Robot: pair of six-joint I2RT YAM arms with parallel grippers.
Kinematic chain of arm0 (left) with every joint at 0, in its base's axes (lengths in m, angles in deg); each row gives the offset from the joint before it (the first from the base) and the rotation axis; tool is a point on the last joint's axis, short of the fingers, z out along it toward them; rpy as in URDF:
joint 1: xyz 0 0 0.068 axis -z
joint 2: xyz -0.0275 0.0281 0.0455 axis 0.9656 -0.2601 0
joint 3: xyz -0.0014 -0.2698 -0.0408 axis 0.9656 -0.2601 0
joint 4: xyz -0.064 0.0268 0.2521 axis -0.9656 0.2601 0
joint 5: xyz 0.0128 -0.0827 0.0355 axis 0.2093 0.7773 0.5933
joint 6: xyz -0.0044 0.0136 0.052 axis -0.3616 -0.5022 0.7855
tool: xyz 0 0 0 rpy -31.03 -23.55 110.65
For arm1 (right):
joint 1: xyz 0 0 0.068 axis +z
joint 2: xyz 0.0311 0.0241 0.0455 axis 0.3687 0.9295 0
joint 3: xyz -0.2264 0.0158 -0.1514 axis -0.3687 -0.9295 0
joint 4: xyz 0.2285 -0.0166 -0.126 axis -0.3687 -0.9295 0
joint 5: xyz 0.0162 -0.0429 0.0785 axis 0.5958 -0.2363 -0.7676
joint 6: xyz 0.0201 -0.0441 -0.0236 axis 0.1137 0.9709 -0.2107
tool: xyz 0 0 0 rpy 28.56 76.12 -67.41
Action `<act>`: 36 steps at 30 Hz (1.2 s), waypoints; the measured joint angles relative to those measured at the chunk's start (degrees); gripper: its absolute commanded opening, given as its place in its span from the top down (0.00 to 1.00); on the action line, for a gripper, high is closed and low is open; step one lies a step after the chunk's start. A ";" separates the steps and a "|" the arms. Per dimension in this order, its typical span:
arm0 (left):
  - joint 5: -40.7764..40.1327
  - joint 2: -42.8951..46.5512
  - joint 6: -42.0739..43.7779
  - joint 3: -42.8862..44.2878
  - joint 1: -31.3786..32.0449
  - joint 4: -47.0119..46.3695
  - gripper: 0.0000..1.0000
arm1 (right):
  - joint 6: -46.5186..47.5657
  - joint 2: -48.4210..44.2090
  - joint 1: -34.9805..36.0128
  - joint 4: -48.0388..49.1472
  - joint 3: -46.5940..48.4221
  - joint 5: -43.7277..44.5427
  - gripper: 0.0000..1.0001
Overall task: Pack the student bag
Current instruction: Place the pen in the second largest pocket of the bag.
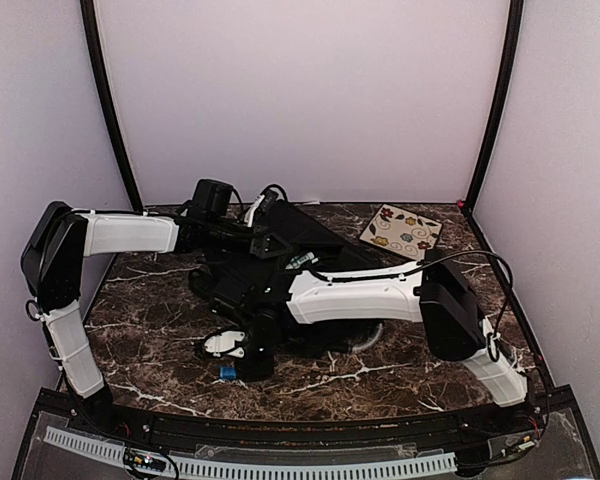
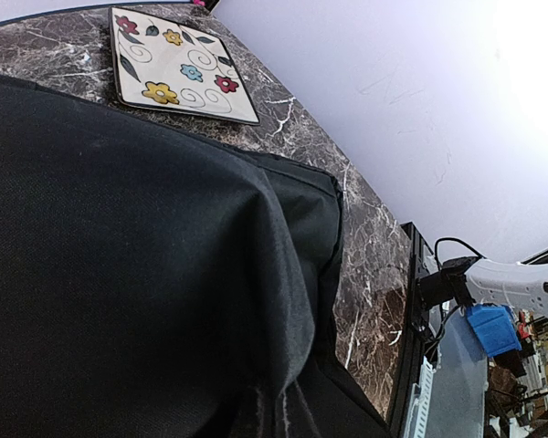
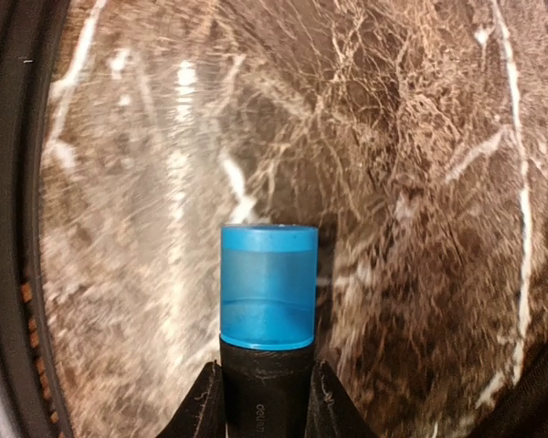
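From above, the student bag (image 1: 270, 275) lies in a dark heap at the centre of the marbled tabletop (image 1: 150, 310), reaching toward the back edge. The left end effector (image 1: 264, 238) sits down on the bag's upper part, black against black, and is clenched on the fabric. The right end effector (image 1: 232, 352) is at the bag's lower left edge, with a blue-capped marker (image 1: 226, 372) showing just below it. A flowered tile (image 1: 400, 230) lies flat at the upper right, just beside the bag's far corner.

In the left wrist view, black bag fabric fills the left and centre of the frame, folded into a ridge. The tile is at the upper left on bare marble. The end effector's own fingers show at the bottom centre, clenched on the fabric.

In the right wrist view, the fingers (image 3: 201, 412) at the bottom edge are clenched on the marker's black barrel. Its blue cap points up the frame over the marble.
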 measured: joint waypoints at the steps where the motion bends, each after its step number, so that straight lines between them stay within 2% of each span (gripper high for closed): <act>1: 0.00 0.00 0.00 0.00 0.00 0.00 1.00 | -0.02 -1.01 -0.02 -0.81 -0.39 -0.39 0.76; 5: 0.00 0.00 0.00 0.00 0.00 0.00 1.00 | 0.02 -7.76 -0.42 -3.19 -2.97 -2.38 0.76; 11: -0.02 0.00 0.00 0.00 0.00 0.04 1.00 | 0.61 -22.91 -3.76 -5.05 -9.22 -6.08 0.76; 18: 0.04 0.00 0.00 0.00 0.00 0.04 1.00 | 4.31 -34.60 -11.13 -4.48 -21.22 -2.64 0.76; 25: 0.07 0.00 0.00 0.00 0.00 0.04 1.00 | 14.29 -39.82 -14.91 -0.85 -30.18 10.75 0.77; 36: 0.09 0.00 0.00 0.00 0.02 0.04 1.00 | 33.20 -36.96 -16.76 13.55 -34.80 25.51 0.77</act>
